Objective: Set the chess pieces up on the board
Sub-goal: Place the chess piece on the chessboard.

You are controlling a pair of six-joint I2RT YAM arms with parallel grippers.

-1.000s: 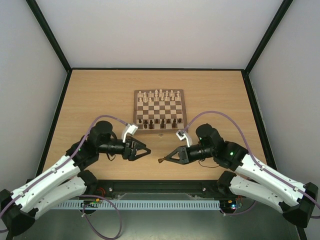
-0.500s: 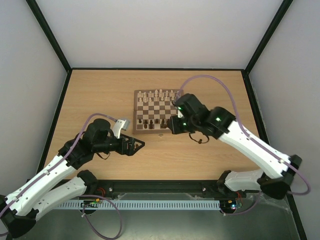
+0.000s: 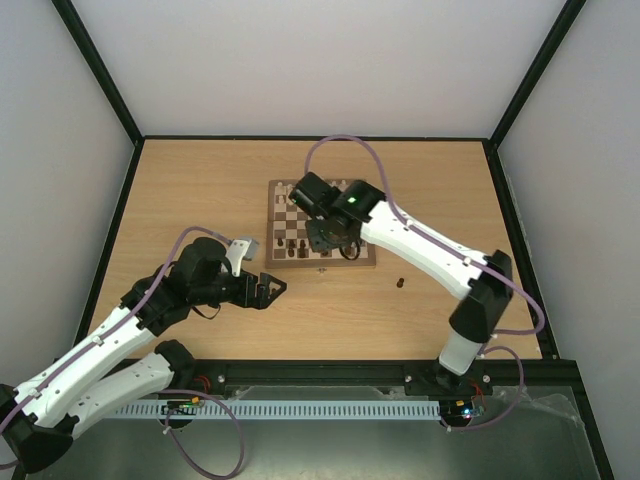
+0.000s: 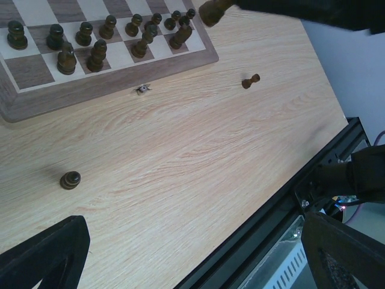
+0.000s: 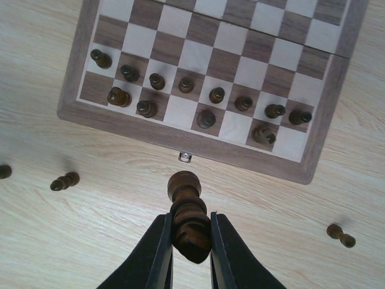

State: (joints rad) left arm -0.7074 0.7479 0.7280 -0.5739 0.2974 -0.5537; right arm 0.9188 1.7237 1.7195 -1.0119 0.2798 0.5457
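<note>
The board (image 3: 372,258) lies at the table's middle, with cream chess pieces (image 3: 320,189) along its far rows and dark ones (image 5: 186,84) on its two near rows. My right gripper (image 5: 190,221) is shut on a dark brown piece (image 5: 183,186) and hangs just in front of the board's near edge, above its clasp (image 5: 185,157). In the top view this gripper (image 3: 323,244) is over that near edge. My left gripper (image 4: 192,268) is wide open with nothing in it, low over the table to the near left of the board (image 4: 108,84).
Loose dark pieces are on the bare table: one (image 3: 399,283) right of the board, standing upright, and one standing (image 4: 70,179) near my left gripper. One more (image 5: 64,181) (image 5: 4,171) is left of the clasp. The black table rail (image 4: 283,198) runs close by.
My right arm has swung from the table's front out to the board's near edge, carrying the dark piece. My left gripper has pulled back a little to the left.
</note>
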